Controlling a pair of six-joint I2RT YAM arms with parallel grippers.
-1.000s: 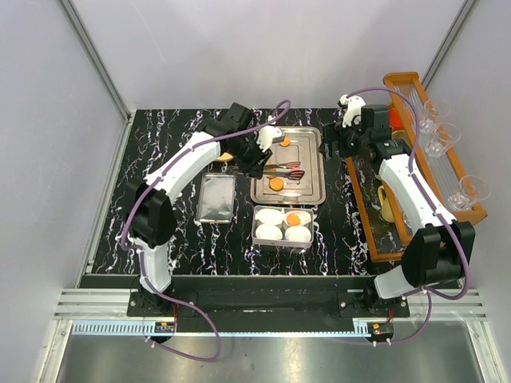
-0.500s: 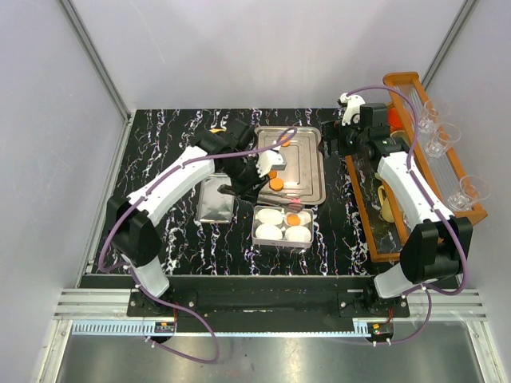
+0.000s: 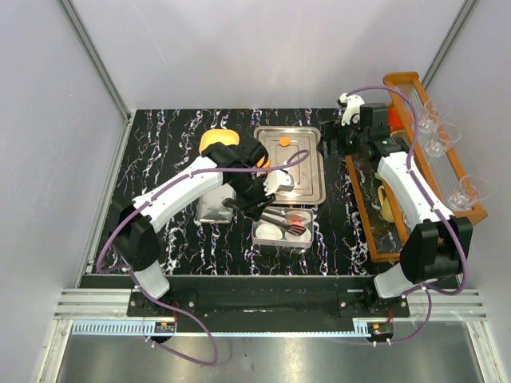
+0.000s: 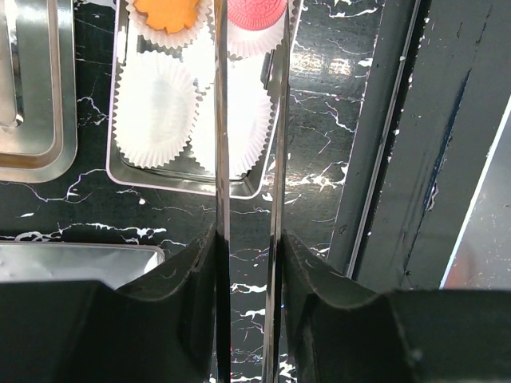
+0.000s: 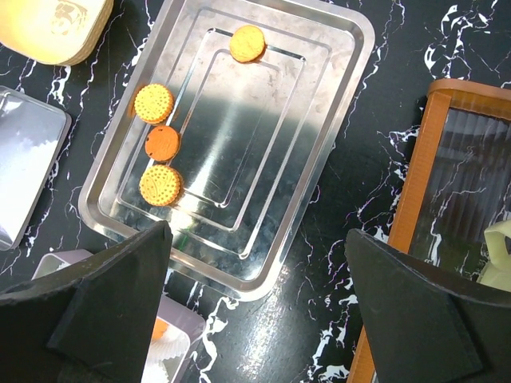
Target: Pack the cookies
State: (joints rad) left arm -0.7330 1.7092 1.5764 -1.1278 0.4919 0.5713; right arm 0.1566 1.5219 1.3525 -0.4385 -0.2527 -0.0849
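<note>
My left gripper (image 3: 263, 195) (image 4: 247, 239) is shut on metal tongs (image 4: 221, 120) that reach out over the metal box (image 3: 281, 242) of white paper cups (image 4: 156, 108). A pink cookie (image 4: 257, 12) sits between the tong tips over a far cup. An orange cookie (image 4: 168, 12) lies in the cup beside it. Several orange cookies (image 5: 160, 184) (image 5: 247, 43) lie on the steel tray (image 3: 307, 171) (image 5: 239, 120). My right gripper (image 3: 345, 137) (image 5: 259, 303) is open and empty, above the table just right of the tray.
A yellow-orange dish (image 3: 219, 142) (image 5: 52, 28) stands left of the tray. The box's lid (image 3: 214, 209) lies left of the box. A wooden tray (image 3: 415, 159) (image 5: 415, 207) with glasses (image 3: 437, 140) runs along the right side.
My left arm has swung the tongs from the steel tray toward me, to over the box of cups, uncovering the yellow-orange dish. The right arm has not moved.
</note>
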